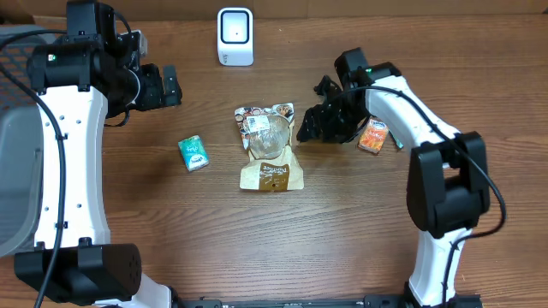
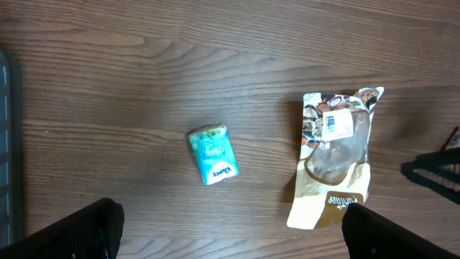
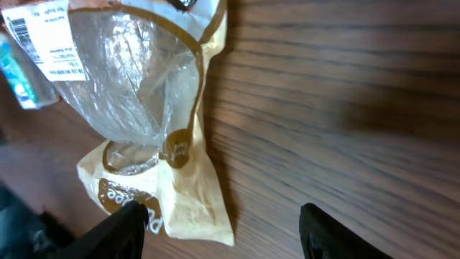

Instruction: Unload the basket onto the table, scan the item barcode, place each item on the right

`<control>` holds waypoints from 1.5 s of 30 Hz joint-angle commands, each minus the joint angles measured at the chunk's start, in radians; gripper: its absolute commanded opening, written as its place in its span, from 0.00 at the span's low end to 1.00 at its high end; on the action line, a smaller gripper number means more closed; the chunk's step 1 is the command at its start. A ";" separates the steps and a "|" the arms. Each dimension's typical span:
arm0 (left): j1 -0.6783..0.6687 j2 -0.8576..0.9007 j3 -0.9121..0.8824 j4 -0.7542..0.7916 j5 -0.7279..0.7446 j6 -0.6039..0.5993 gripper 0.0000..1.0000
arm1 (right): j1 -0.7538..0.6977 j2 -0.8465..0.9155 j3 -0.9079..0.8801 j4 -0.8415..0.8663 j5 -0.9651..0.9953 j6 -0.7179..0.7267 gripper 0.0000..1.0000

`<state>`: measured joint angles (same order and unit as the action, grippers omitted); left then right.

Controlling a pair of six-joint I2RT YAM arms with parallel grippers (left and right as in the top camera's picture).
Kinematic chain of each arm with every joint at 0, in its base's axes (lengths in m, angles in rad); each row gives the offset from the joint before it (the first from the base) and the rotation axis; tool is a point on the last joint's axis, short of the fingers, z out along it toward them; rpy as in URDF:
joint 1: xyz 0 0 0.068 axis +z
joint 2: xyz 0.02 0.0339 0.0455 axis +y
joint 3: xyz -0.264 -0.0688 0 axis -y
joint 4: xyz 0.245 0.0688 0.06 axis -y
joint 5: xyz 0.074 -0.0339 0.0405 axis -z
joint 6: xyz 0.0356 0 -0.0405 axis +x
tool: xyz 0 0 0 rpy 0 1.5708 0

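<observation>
R gripper [image 3: 221, 216] is released: fingers [image 3: 122, 226] partly open, not grasping. Only wood and the snack bag's [image 1: 267, 147] lower corner lie under the gap. It sits low, just beside the bag's right edge. The bag lies flat mid-table, clear window up, w/ the white barcode label [image 3: 44, 34] near its top end, facing up. R arm comes in from the right, forearm angled toward centre. Orange packet [image 1: 373, 135] lies just beside its wrist, on the outer side.

L gripper [image 2: 230, 216] is wide open, empty, held well above the table's [image 1: 342, 248] back-left part, pointing toward centre. Teal tissue pack [image 1: 193, 153] lies left of the bag, apart from it.

Room: a bare wood strip btwn bag top and scanner [image 1: 235, 36], which stands upright near the back edge. The front half is bare wood too.

Count: 2 arms, 1 scanner, 1 bag, 1 teal pack, 1 orange packet.
</observation>
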<state>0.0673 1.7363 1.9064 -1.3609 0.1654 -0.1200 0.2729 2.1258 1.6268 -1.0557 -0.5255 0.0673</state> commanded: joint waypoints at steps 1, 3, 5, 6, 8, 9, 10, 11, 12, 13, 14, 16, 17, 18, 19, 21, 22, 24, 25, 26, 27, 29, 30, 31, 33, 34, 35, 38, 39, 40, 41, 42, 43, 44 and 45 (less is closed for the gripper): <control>-0.004 -0.009 0.020 0.004 0.011 0.008 1.00 | 0.008 0.042 -0.005 0.020 -0.113 -0.023 0.67; -0.004 -0.009 0.020 0.004 0.011 0.008 1.00 | 0.017 0.063 -0.005 0.035 -0.142 -0.018 0.67; -0.004 -0.009 0.020 0.004 0.011 0.008 0.99 | 0.031 0.081 -0.005 0.044 -0.150 -0.013 0.67; -0.004 -0.009 0.020 0.004 0.011 0.008 0.99 | 0.039 0.093 -0.005 0.050 -0.150 -0.005 0.67; -0.004 -0.009 0.020 0.004 0.011 0.008 1.00 | 0.058 0.114 -0.005 0.060 -0.150 0.018 0.67; -0.004 -0.009 0.020 0.004 0.011 0.008 1.00 | 0.069 0.125 -0.007 0.069 -0.149 0.035 0.67; -0.004 -0.009 0.020 0.004 0.011 0.008 1.00 | 0.080 0.133 -0.011 0.082 -0.151 0.046 0.67; -0.004 -0.009 0.020 0.004 0.011 0.008 1.00 | 0.100 0.143 -0.026 0.114 -0.150 0.088 0.66; -0.004 -0.009 0.020 0.004 0.011 0.008 1.00 | 0.111 0.148 -0.039 0.137 -0.150 0.111 0.66; -0.004 -0.009 0.020 0.004 0.011 0.008 1.00 | 0.122 0.149 -0.055 0.163 -0.150 0.132 0.65; -0.004 -0.009 0.020 0.004 0.011 0.008 1.00 | 0.134 0.149 -0.070 0.186 -0.150 0.151 0.65; -0.004 -0.009 0.020 0.004 0.011 0.008 0.99 | 0.150 0.149 -0.094 0.214 -0.146 0.171 0.64; -0.003 -0.009 0.020 0.004 0.011 0.008 0.99 | 0.153 0.149 -0.100 0.219 -0.146 0.173 0.62; -0.004 -0.009 0.020 0.004 0.011 0.008 1.00 | 0.153 0.149 -0.102 0.218 -0.146 0.174 0.58; -0.004 -0.009 0.020 0.004 0.011 0.008 1.00 | 0.153 0.150 -0.102 0.217 -0.146 0.177 0.52; -0.004 -0.009 0.020 0.004 0.011 0.008 0.99 | 0.147 0.150 -0.102 0.221 -0.134 0.198 0.39; -0.005 -0.009 0.020 0.004 0.011 0.008 1.00 | 0.144 0.150 -0.102 0.222 -0.127 0.211 0.32; -0.005 -0.009 0.020 0.004 0.011 0.008 1.00 | 0.140 0.150 -0.102 0.225 -0.119 0.225 0.20; -0.005 -0.009 0.020 0.004 0.011 0.008 1.00 | 0.140 0.150 -0.102 0.225 -0.119 0.225 0.17; -0.005 -0.009 0.020 0.004 0.011 0.008 1.00 | 0.139 0.150 -0.102 0.225 -0.119 0.225 0.16; -0.005 -0.009 0.020 0.004 0.011 0.008 1.00 | 0.139 0.150 -0.102 0.225 -0.119 0.225 0.14; -0.005 -0.009 0.020 0.004 0.011 0.008 1.00 | 0.139 0.150 -0.102 0.225 -0.119 0.224 0.10; -0.005 -0.009 0.020 0.004 0.011 0.008 1.00 | 0.139 0.150 -0.102 0.224 -0.116 0.224 0.08; -0.005 -0.009 0.020 0.004 0.011 0.008 0.99 | 0.139 0.150 -0.102 0.224 -0.116 0.224 0.04; -0.005 -0.009 0.020 0.004 0.011 0.008 1.00 | 0.137 0.146 -0.101 0.219 -0.115 0.217 0.04; -0.005 -0.009 0.020 0.004 0.011 0.008 1.00 | 0.135 0.143 -0.101 0.218 -0.112 0.217 0.04; -0.005 -0.009 0.020 0.004 0.011 0.008 0.99 | 0.132 0.139 -0.101 0.217 -0.112 0.216 0.04; -0.005 -0.009 0.020 0.004 0.011 0.008 1.00 | 0.119 0.110 -0.100 0.211 -0.108 0.204 0.04; -0.005 -0.009 0.020 0.004 0.011 0.008 1.00 | 0.116 0.098 -0.100 0.209 -0.107 0.192 0.04; -0.005 -0.009 0.020 0.004 0.011 0.008 0.99 | 0.112 0.082 -0.100 0.206 -0.103 0.183 0.04; -0.005 -0.009 0.020 0.004 0.011 0.008 1.00 | 0.109 0.066 -0.100 0.202 -0.101 0.165 0.04; -0.005 -0.009 0.020 0.004 0.011 0.008 0.99 | 0.109 0.054 -0.100 0.200 -0.100 0.156 0.04; -0.005 -0.009 0.020 0.004 0.011 0.008 0.99 | 0.108 0.034 -0.100 0.195 -0.096 0.130 0.04; -0.005 -0.009 0.020 0.004 0.011 0.008 1.00 | 0.108 0.014 -0.100 0.188 -0.095 0.101 0.04; -0.005 -0.009 0.020 0.004 0.011 0.008 1.00 | 0.108 -0.001 -0.100 0.181 -0.092 0.074 0.04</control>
<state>0.0673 1.7363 1.9064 -1.3609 0.1654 -0.1200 0.3908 2.2192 1.5368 -0.8635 -0.6601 0.2363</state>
